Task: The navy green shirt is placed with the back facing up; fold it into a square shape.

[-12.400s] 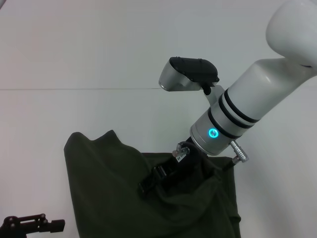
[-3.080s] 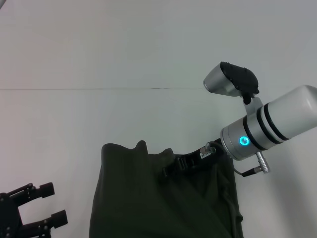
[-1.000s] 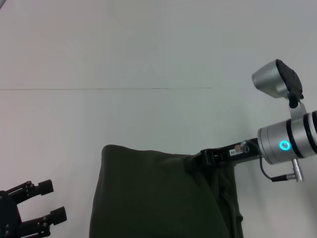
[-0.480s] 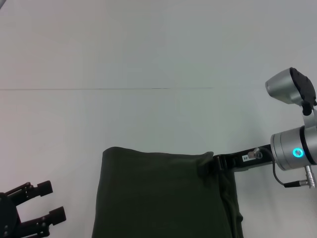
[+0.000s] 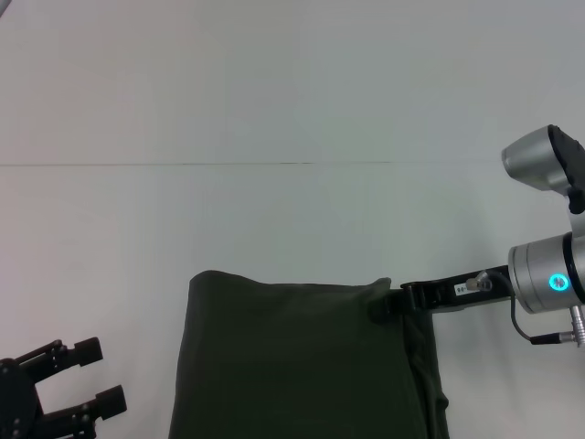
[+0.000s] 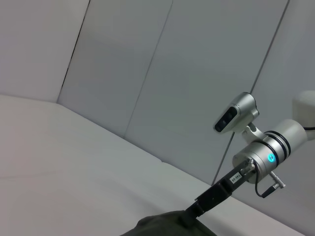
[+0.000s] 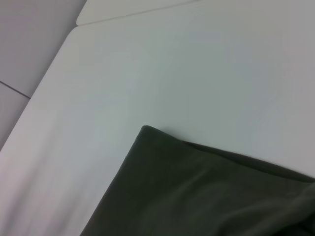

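Observation:
The navy green shirt lies folded on the white table, its far edge straight and flat. It also shows in the left wrist view and the right wrist view. My right gripper reaches in from the right, and its thin black fingers are together on the shirt's far right corner. The right gripper also shows in the left wrist view. My left gripper is open and empty at the near left, apart from the shirt.
The white table stretches beyond the shirt, with a thin seam line across it. Grey wall panels stand behind the table in the left wrist view.
My right gripper has drawn the shirt's far right corner out to the right, and the far edge has gone from bunched to straight. The left gripper has turned and risen a little.

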Action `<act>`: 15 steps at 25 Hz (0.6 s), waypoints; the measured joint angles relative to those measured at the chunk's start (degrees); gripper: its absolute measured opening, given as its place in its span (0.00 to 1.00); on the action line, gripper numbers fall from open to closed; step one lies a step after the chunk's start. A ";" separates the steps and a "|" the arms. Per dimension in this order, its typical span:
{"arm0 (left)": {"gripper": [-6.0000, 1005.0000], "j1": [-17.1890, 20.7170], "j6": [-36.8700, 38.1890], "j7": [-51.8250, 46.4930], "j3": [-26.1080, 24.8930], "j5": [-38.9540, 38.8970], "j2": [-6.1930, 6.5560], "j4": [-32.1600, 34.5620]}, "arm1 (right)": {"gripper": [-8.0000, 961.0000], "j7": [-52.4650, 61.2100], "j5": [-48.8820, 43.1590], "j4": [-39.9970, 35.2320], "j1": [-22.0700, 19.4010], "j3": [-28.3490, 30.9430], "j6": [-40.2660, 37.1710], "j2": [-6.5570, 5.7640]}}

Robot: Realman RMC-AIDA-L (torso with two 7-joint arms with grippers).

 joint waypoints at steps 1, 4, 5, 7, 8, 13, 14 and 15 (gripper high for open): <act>0.85 -0.06 -0.02 0.04 0.00 0.01 0.00 0.00 | 0.07 0.01 -0.03 0.13 -0.01 0.31 -0.01 -0.02; 0.85 -0.22 0.01 0.05 0.03 0.03 0.00 0.00 | 0.12 0.30 -0.28 0.46 -0.35 1.68 -0.13 -0.39; 0.85 -0.32 0.01 0.01 0.03 0.04 0.00 0.00 | 0.15 0.34 -0.35 0.52 -0.63 2.36 -0.16 -0.56; 0.85 -0.36 0.01 -0.04 0.04 0.04 0.00 0.00 | 0.19 0.36 -0.36 0.59 -1.31 3.72 -0.21 -0.87; 0.85 -0.36 0.00 -0.03 0.01 0.03 0.00 0.01 | 0.22 0.37 -0.39 0.71 -1.79 4.65 -0.21 -1.05; 0.85 -0.56 -0.49 0.14 0.02 -0.02 0.00 -0.02 | 0.35 0.27 -0.42 2.13 -2.84 8.00 0.16 -1.88; 0.85 -0.62 -0.57 0.17 0.02 -0.11 0.00 -0.14 | 0.40 0.19 -0.40 2.16 -2.88 8.52 0.19 -1.99; 0.85 -0.69 -0.64 0.21 -0.03 -0.22 0.03 -0.25 | 0.44 0.06 -0.37 2.22 -2.93 9.35 0.26 -2.06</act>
